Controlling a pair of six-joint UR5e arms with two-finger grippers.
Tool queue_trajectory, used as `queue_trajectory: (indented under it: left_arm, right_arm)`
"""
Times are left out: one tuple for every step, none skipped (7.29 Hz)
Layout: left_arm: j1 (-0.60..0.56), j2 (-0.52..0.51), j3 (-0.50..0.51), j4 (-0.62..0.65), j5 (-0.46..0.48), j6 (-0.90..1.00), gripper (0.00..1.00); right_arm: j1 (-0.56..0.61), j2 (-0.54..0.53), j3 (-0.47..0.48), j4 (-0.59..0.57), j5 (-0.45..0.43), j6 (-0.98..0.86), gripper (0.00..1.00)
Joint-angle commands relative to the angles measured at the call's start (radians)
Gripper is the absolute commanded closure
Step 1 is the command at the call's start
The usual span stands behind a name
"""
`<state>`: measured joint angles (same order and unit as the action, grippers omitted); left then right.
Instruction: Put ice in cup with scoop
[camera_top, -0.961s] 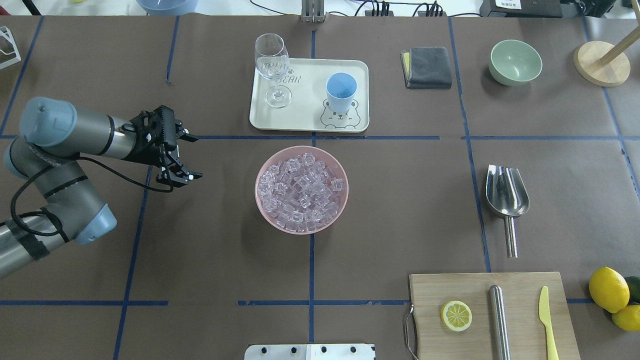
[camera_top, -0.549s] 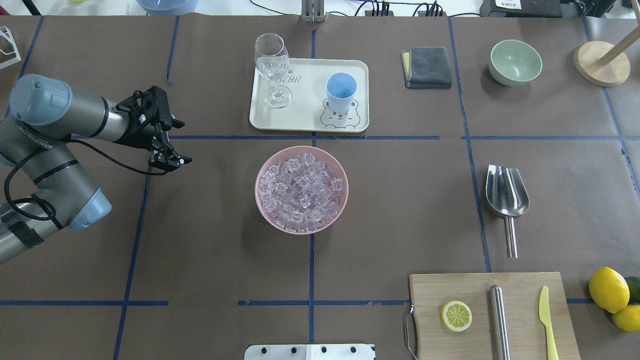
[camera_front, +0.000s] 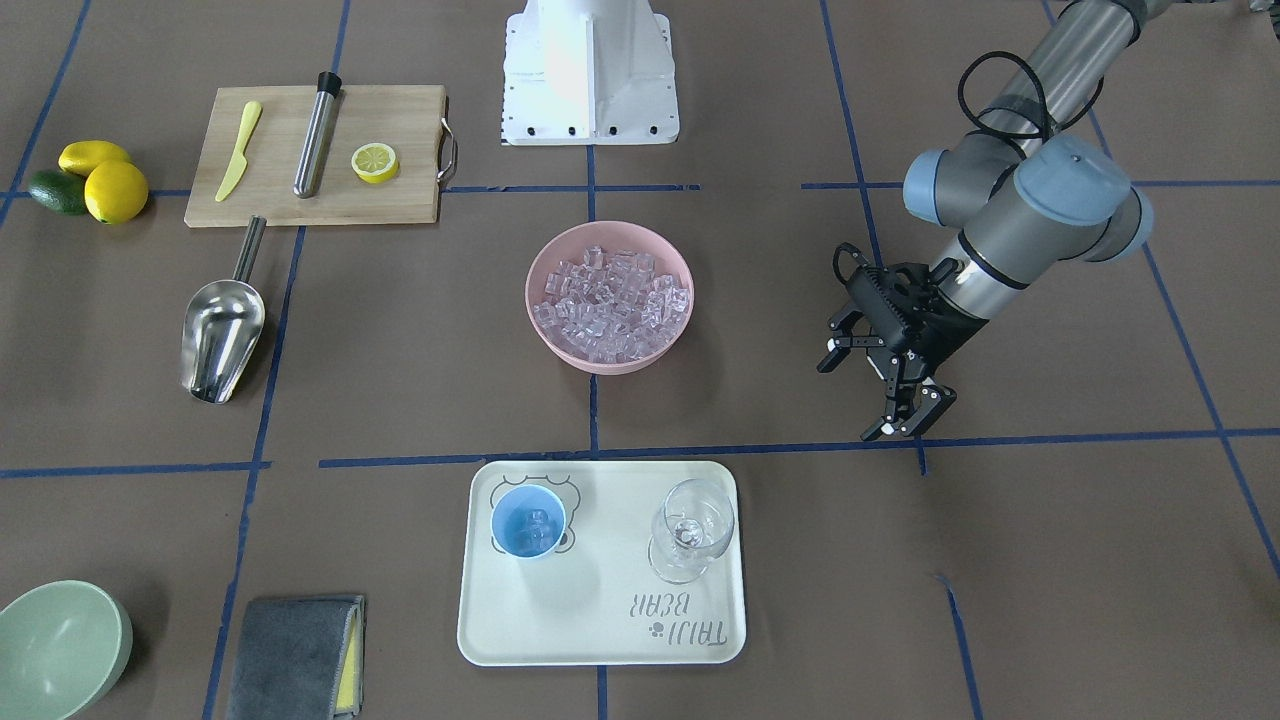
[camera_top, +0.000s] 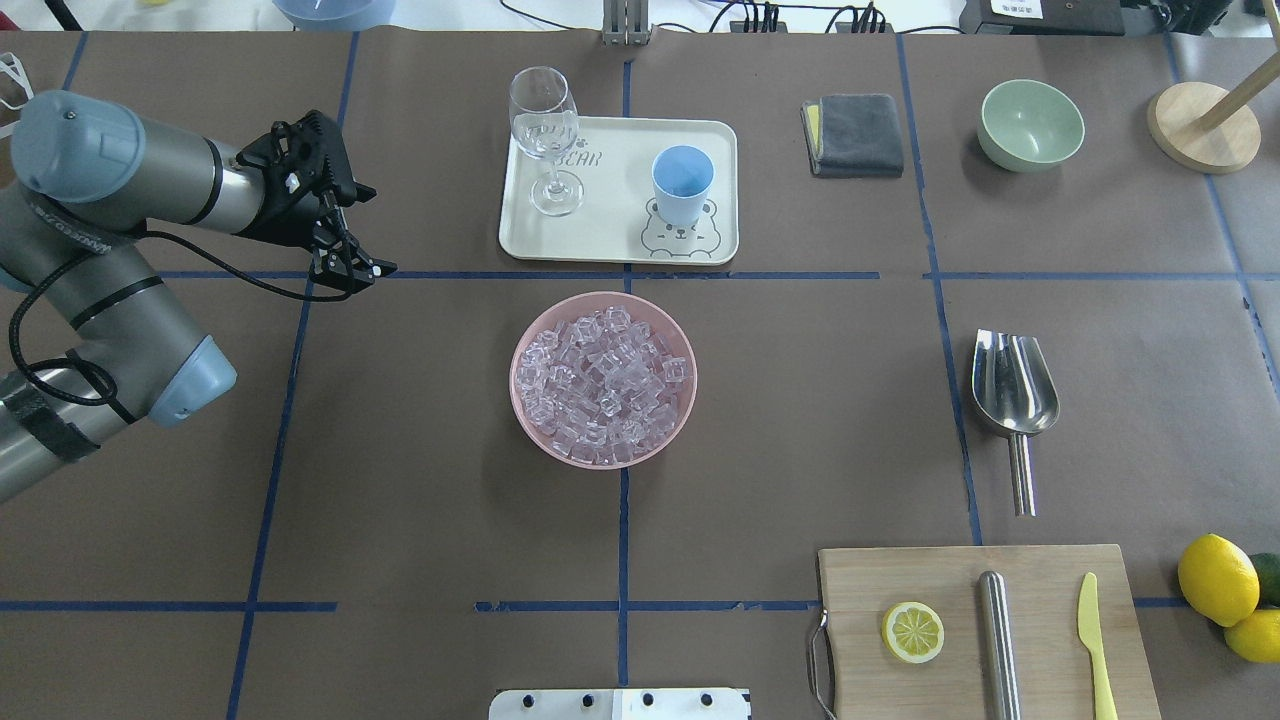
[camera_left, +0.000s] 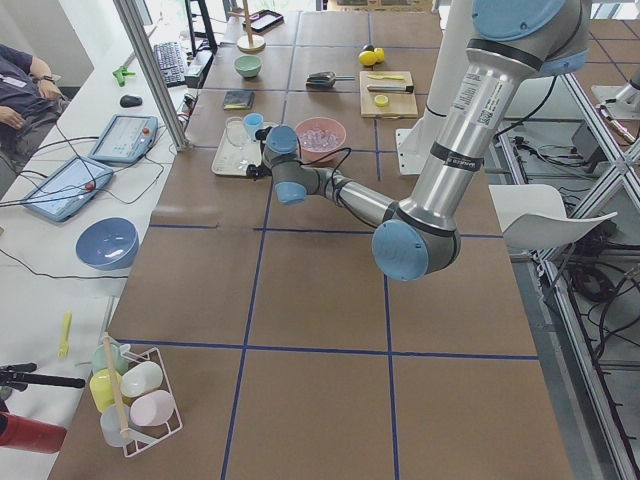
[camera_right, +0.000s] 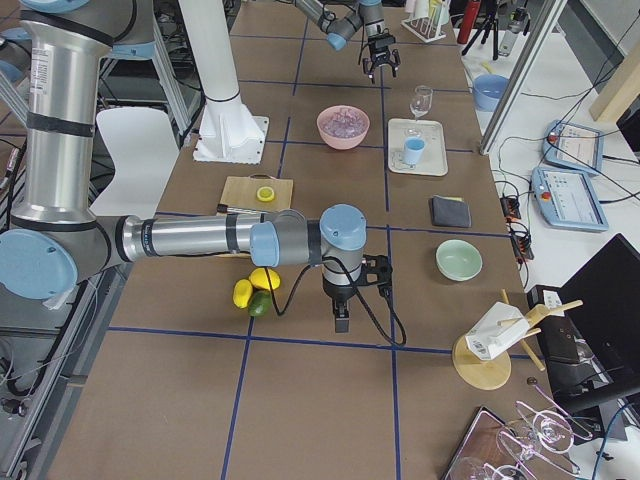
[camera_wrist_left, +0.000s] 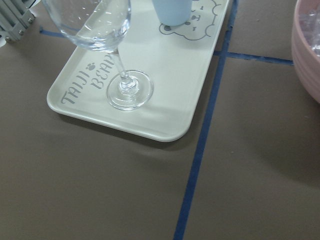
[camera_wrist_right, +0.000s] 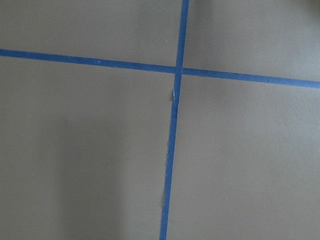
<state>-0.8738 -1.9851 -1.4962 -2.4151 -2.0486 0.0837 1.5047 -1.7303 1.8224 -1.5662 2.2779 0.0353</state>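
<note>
Scoop (camera_top: 1015, 395): one, shiny steel, deep trough, thin rod handle; lies at 3 o'clock from the pink bowl (camera_top: 515, 375), well apart.
Ice (camera_top: 603, 385): many clear cubes, heaped in the bowl (a few in the cup).
Cup (camera_top: 683, 185): one, light blue, on the tray (camera_top: 620, 160), 12 o'clock.
Left gripper (camera_top: 378, 230): jaws spread, empty, 10 o'clock.
Right gripper (camera_right: 341, 322): jaws spread.

Seemingly paper-covered table (camera_top: 400, 480): tray (camera_top: 610, 170), pink bowl (camera_front: 610, 364), scoop (camera_top: 1015, 385), cutting board (camera_top: 1040, 620).

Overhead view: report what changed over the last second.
The left gripper, open and empty, moved away from the robot, toward the table's far side. Nothing was grasped or released. The scoop, pink bowl of ice, cup and wine glass stayed put.
</note>
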Motion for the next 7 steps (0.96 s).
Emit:
queue_trajectory:
  left_arm:
    - [-0.109,0.018,-0.058,0.108,0.068,0.169,0.00]
    - [-0.164,0.060,-0.064,0.134,0.059,0.285,0.00]
    - [-0.225,0.087,-0.064,0.202,0.010,0.294,0.00]
    - [-0.294,0.091,-0.064,0.326,-0.027,0.285,0.00]
    - [-0.373,0.078,-0.062,0.507,-0.034,0.284,0.00]
    - [-0.442,0.046,-0.064,0.703,-0.047,0.278,0.00]
    - [-0.546,0.049,-0.061,0.796,-0.143,0.222,0.00]
  right_arm:
    - [0.000,-0.009,0.000,0.002,0.000,0.000,0.00]
    - [0.000,-0.009,-0.003,0.002,0.000,0.001,0.00]
    - [0.000,-0.008,-0.006,0.002,0.000,0.001,0.00]
    - [0.000,-0.008,-0.009,0.003,-0.001,0.001,0.00]
    - [0.000,-0.008,-0.009,0.003,0.000,0.003,0.00]
    - [0.000,-0.008,-0.009,0.003,-0.001,0.002,0.00]
    - [0.000,-0.008,-0.009,0.003,-0.003,0.003,0.00]
